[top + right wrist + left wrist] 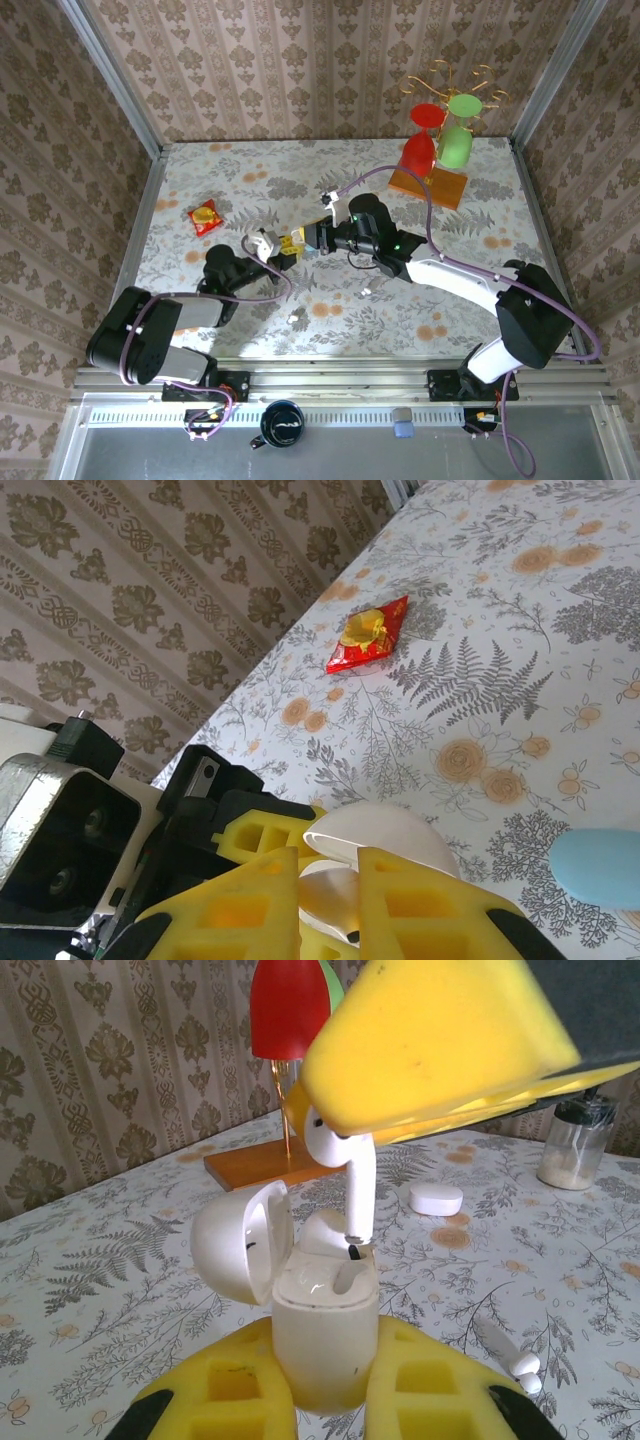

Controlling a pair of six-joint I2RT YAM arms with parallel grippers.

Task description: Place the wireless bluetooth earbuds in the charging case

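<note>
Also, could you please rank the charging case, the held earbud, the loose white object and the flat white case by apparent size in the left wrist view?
1. charging case, lid open, nearest the camera.
2. held earbud.
3. loose white object and flat white case look about alike; the case lies farther off, so unranked.

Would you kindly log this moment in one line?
left claw: shut on charging case, lid open; right claw: shut on earbud; second earbud: in case

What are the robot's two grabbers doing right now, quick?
Left gripper: closed, holding the open charging case.
Right gripper: closed, holding an earbud just above the case.
</note>
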